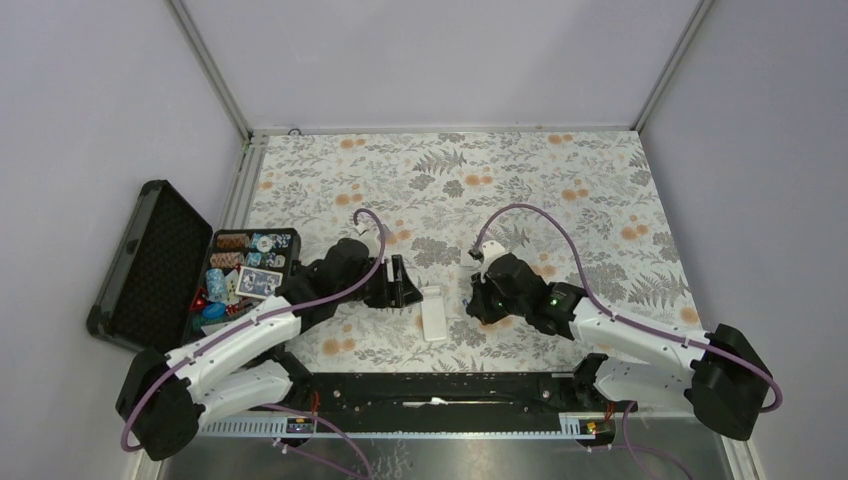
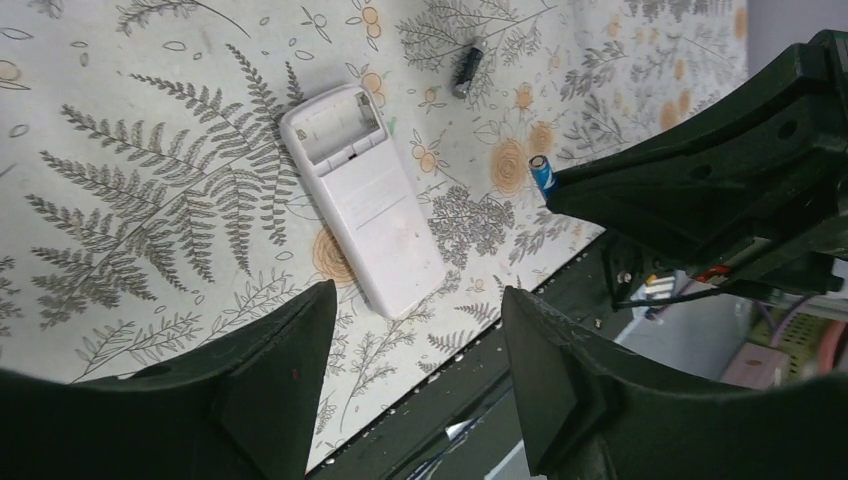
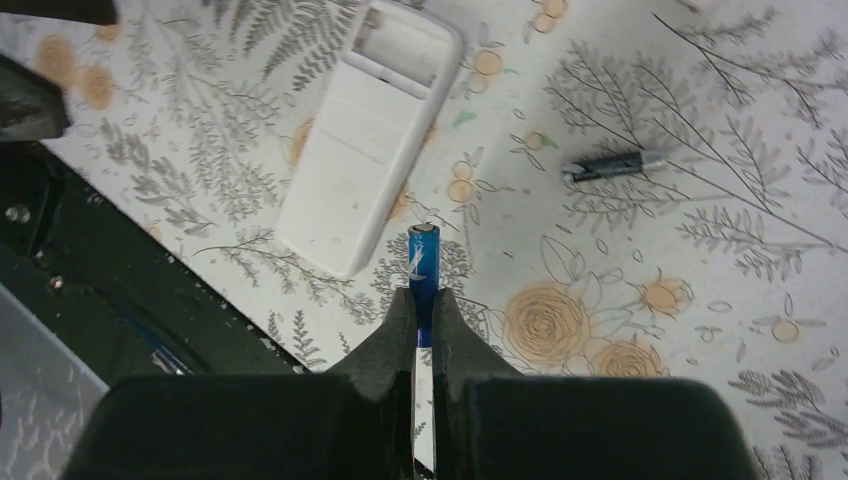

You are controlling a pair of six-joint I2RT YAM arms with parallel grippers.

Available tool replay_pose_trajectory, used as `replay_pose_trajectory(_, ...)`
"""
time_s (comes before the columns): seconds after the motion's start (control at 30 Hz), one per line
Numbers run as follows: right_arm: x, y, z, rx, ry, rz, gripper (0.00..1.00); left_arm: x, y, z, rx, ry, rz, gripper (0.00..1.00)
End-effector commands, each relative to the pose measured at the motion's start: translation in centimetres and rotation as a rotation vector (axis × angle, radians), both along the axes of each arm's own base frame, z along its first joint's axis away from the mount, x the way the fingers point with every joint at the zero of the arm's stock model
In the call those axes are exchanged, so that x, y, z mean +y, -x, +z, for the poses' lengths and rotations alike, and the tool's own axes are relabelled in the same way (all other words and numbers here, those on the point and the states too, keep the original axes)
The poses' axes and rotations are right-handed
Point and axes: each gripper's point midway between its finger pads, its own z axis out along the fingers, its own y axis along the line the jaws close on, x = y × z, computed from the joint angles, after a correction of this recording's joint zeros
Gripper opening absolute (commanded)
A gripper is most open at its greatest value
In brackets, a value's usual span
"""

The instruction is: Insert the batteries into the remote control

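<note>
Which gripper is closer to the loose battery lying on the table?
Right. The right gripper, shut on the blue battery, hangs a short way from the loose battery. The left gripper is open on the remote control's far side.

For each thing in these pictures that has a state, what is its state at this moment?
white rectangular remote control: lying face down, battery bay uncovered and empty.
blue cylindrical battery: clamped in the right gripper, not in the bay.
dark cylindrical battery: lying loose on the floral cloth.
right gripper: shut on the blue cylindrical battery.
left gripper: open, holding nothing.
black hard case: open, lid laid back.
</note>
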Motion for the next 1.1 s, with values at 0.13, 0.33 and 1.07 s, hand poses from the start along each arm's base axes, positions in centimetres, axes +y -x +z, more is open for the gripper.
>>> replay_pose_trajectory(0.13, 3.7, 0.9, 3.5, -0.134, -0.162, 0.289, 0.0, -1.9, 0.6, 2.7, 0.046, 0.233, -0.102, 0.65)
replay_pose_trajectory(0.33, 5.8, 1.8, 5.6, -0.202, -0.26, 0.438, 0.0, -3.5, 2.0, 3.5, 0.118, 0.327, -0.202, 0.63)
replay_pose_trajectory(1.07, 7.4, 3.9, 8.0, -0.382, -0.303, 0.684, 0.0, -4.6, 3.8, 3.3, 0.24, 0.432, -0.3, 0.44)
